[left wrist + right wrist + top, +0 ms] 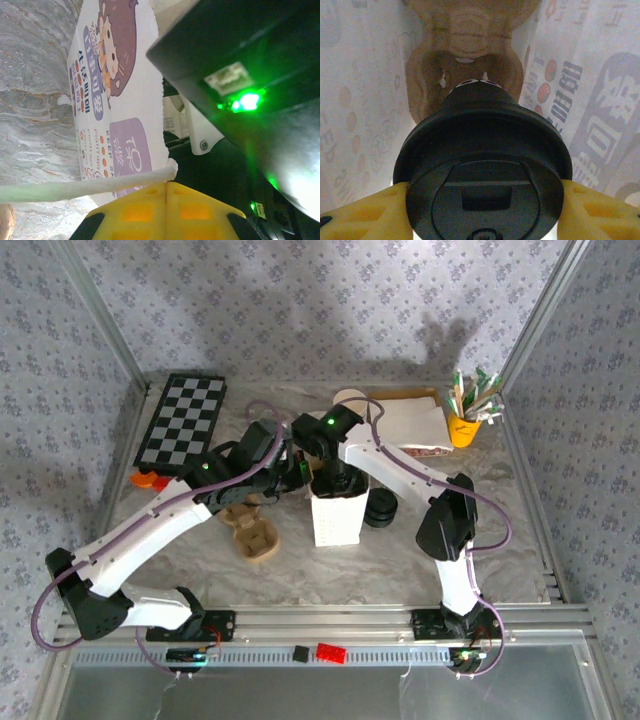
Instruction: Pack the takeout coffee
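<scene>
The right gripper is clamping its yellow fingers against opposite sides of the black lid of the takeout coffee, holding the cup upright. The cup is hanging inside the white paper bag, whose printed walls are rising on both sides of it. Below the cup, a brown cardboard carrier is lying at the bottom of the bag; whether the cup's base is touching it is hard to tell from this angle.

The left gripper is keeping its fingers pressed together, and the bag's thin top edge is apparently being nipped between their tips. The bag's cartoon-printed side is standing just beyond them.

From above, the bag is standing upright at the middle of the table, with both arms reaching in over its open top. A stack of black lids is sitting just to its right, and a second cardboard carrier is lying to its left. A checkerboard is resting at the far left, and a yellow cup of packets is standing at the far right.
</scene>
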Action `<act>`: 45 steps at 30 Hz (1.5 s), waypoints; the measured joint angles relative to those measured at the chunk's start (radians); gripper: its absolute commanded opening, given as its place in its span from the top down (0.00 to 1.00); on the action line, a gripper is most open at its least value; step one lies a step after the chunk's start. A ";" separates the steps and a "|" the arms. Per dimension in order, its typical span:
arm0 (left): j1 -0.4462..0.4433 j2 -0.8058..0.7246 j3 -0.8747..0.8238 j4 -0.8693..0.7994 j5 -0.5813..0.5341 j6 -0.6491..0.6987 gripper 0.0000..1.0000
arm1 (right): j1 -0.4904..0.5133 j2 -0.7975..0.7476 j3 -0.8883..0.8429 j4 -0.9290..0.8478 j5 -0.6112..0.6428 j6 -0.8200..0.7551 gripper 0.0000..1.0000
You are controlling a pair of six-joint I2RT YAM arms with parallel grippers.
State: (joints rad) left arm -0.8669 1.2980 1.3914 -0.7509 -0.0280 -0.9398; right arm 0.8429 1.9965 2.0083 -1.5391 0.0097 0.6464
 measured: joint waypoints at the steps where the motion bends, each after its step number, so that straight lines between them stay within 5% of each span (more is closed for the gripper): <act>1: 0.000 0.000 0.000 0.000 -0.001 0.000 1.00 | -0.001 0.000 -0.002 0.002 0.000 0.000 0.46; 15: -0.004 -0.002 0.000 -0.002 -0.006 0.001 0.95 | -0.013 -0.037 -0.060 0.062 0.005 -0.001 0.46; 45: -0.004 -0.008 0.000 -0.015 -0.006 0.014 0.99 | -0.005 -0.075 -0.105 0.126 0.027 0.001 0.46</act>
State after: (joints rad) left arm -0.8707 1.2900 1.3914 -0.7658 -0.0338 -0.9253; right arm 0.8383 1.9217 1.9034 -1.4136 0.0364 0.6476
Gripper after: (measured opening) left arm 0.045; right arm 0.612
